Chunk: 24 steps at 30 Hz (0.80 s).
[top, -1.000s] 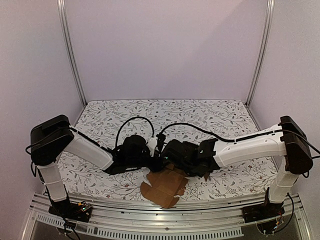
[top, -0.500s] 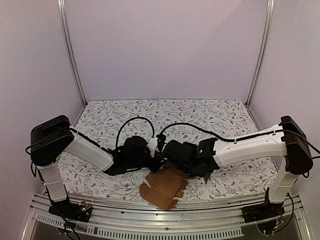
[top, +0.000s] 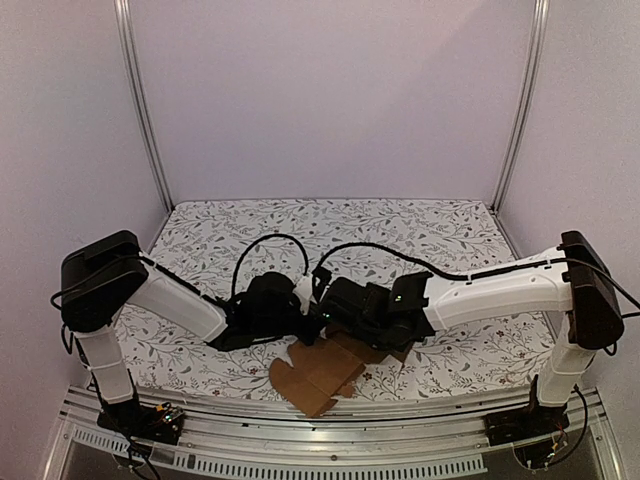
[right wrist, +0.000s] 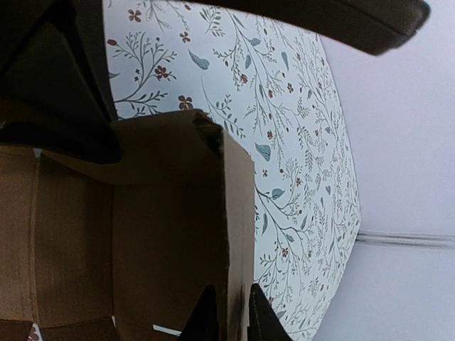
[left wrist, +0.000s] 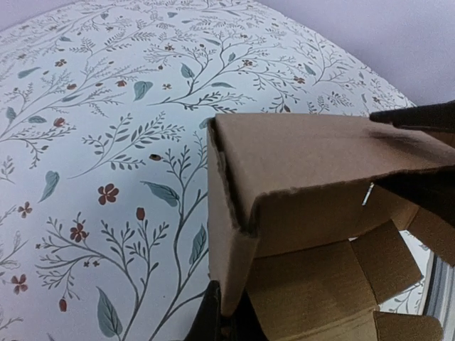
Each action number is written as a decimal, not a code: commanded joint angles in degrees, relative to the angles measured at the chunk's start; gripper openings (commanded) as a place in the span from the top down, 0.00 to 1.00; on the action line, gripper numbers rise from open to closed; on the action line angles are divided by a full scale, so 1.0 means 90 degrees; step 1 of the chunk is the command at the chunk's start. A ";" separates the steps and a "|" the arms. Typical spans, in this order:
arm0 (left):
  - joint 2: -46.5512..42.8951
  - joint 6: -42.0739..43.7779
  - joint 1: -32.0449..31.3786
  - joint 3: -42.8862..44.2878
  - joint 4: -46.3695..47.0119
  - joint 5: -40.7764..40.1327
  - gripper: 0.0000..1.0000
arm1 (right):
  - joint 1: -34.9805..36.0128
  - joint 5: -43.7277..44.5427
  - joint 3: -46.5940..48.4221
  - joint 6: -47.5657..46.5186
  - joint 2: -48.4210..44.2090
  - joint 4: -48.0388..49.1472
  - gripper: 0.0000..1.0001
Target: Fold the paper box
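The paper box lies on the floral tablecloth just behind the near rail, about at the rail's middle. It is plain brown cardboard and only partly folded. The part closest to the rail is flat, with loose flaps and tabs spread open. The part farther from the rail is raised, and in the wrist views two walls stand up and meet in a corner, with rough torn-looking edges. Its long axis runs slanted, from the raised end down toward the rail and a little to the left.

Both grippers meet at the raised end, on the side away from the rail, so the flat flaps lie between them and the rail. The left gripper comes from the left and is narrow, pinching the lower edge of one standing wall. The right gripper comes from the right, and its two fingers are close together with the thin edge of a wall between them.

Both arms seem equally near to the box. I judge the next fold must bring the flat flaps up from the rail side while these walls are kept upright.
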 commanded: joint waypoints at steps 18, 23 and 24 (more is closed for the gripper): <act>-0.0132 0.1204 -0.0074 0.0225 0.0150 -0.0255 1.00 | -0.0445 -0.2251 -0.0280 0.0570 -0.2211 0.0283 0.35; -0.0205 0.1446 0.0005 0.0294 0.0476 0.0249 1.00 | -0.1122 -0.2874 -0.0855 0.0869 -0.3040 0.0869 0.37; -0.0184 0.1380 0.0068 0.0349 0.0465 0.0458 1.00 | -0.1289 -0.3040 -0.0929 0.0955 -0.3134 0.0993 0.38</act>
